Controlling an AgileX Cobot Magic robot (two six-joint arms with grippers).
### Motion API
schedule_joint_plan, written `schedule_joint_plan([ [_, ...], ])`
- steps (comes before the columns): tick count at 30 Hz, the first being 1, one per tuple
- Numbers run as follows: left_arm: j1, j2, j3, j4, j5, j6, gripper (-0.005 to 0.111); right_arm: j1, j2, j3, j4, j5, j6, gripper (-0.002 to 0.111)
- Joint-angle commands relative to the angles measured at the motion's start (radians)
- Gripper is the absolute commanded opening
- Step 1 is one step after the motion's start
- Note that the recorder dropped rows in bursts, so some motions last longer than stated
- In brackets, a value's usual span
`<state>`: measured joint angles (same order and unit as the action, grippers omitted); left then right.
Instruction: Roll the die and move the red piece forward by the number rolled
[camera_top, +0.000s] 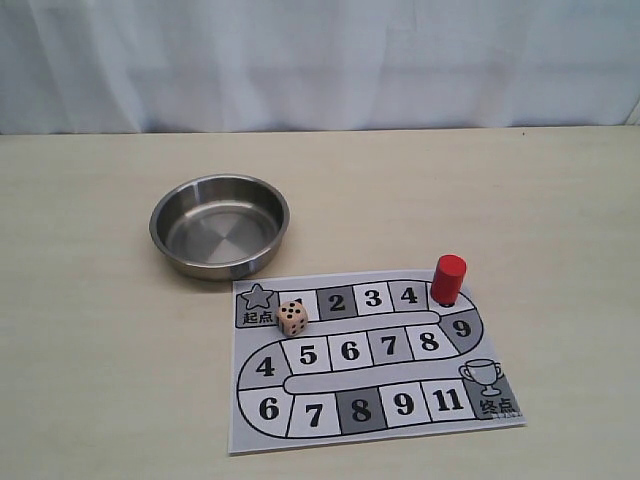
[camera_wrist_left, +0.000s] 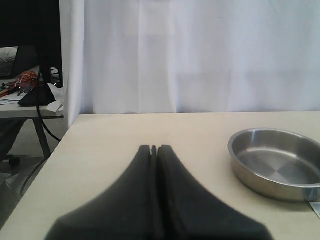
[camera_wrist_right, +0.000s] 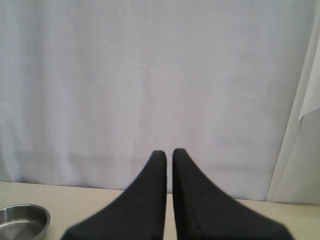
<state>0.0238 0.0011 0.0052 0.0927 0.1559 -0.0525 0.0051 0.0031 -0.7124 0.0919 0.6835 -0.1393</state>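
The die (camera_top: 293, 318), a pale tan cube with black pips, rests on the printed game board (camera_top: 247, 425), on the square just right of the star start square. Its top face shows several pips. The red piece (camera_top: 448, 277), an upright cylinder, stands on the square after the 4 at the board's far right corner. Neither gripper appears in the exterior view. In the left wrist view my left gripper (camera_wrist_left: 154, 148) is shut on nothing, over bare table. In the right wrist view my right gripper (camera_wrist_right: 169, 152) is shut but for a thin slit, empty, facing the white curtain.
A round steel bowl (camera_top: 158, 222), empty, sits on the table just behind the board's left end; its rim also shows as the bowl (camera_wrist_left: 235, 150) in the left wrist view and the bowl (camera_wrist_right: 46, 219) in the right wrist view. A white curtain closes the back.
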Motion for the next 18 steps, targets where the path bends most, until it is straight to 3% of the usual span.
schedule_joint_plan([
  [1, 0.000, -0.001, -0.005, 0.001, -0.012, 0.000, 0.000, -0.003, -0.003, 0.156, -0.003, -0.191, -0.007, 0.004],
  [9, 0.000, -0.001, -0.005, 0.001, -0.012, 0.000, 0.000, -0.003, -0.003, 0.476, -0.003, -0.537, 0.031, 0.004],
  [18, 0.000, -0.001, -0.005, 0.001, -0.012, 0.000, 0.000, -0.003, -0.003, 0.712, -0.003, -0.803, -0.034, 0.004],
])
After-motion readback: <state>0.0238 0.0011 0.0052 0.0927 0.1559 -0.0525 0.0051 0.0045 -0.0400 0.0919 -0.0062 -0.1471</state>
